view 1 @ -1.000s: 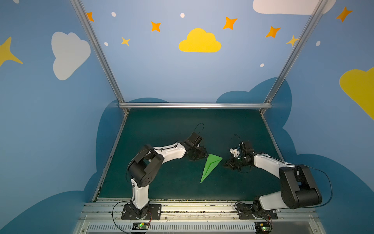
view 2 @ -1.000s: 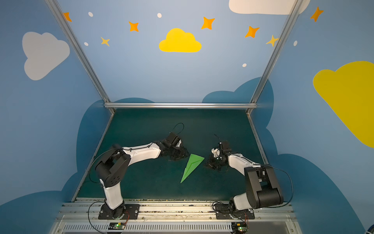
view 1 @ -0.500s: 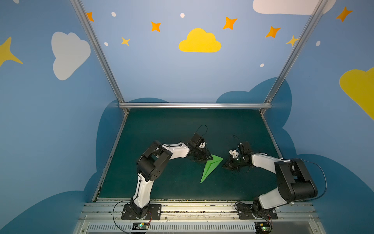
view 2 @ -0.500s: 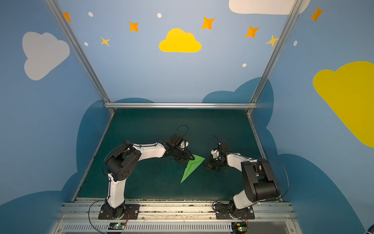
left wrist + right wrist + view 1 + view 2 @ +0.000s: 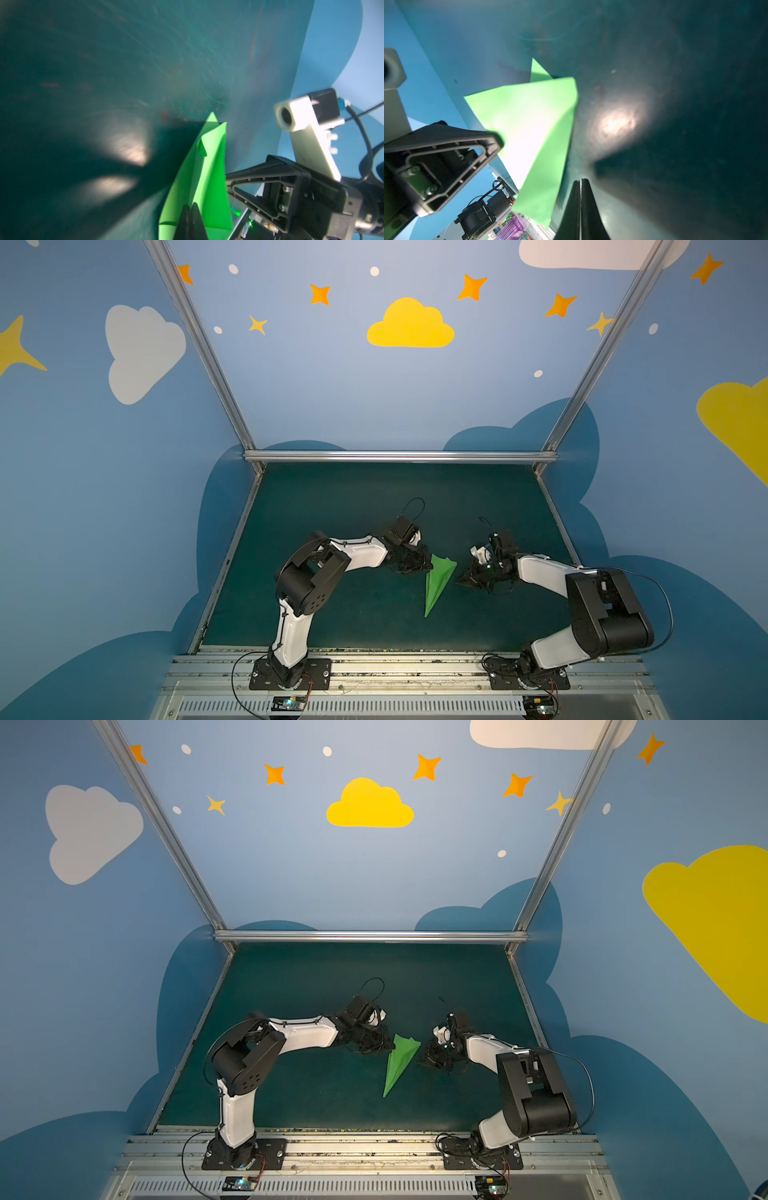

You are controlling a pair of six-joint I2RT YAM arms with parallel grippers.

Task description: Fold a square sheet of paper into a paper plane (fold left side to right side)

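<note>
count: one paper plane [image 5: 437, 587]; two grippers
plane: laid on teal mat [image 5: 353, 614], between grippers
left gripper [image 5: 424, 568]: closed at plane's wide end; pinch unconfirmed
right gripper [image 5: 459, 581]: closed, empty, beside plane
change: left jaws, parted earlier, now closed; plane's nose swung right

A bright green paper plane [image 5: 438, 585], a slim pointed dart of thin folded paper, lies near the middle of the dark teal tabletop [image 5: 353, 510] in both top views [image 5: 399, 1063]. Its sharp nose points toward the near edge and its wider tail toward the far edge. Lengthwise creases show in the left wrist view [image 5: 199, 176], and one broad wing fills the right wrist view [image 5: 533, 128].
</note>
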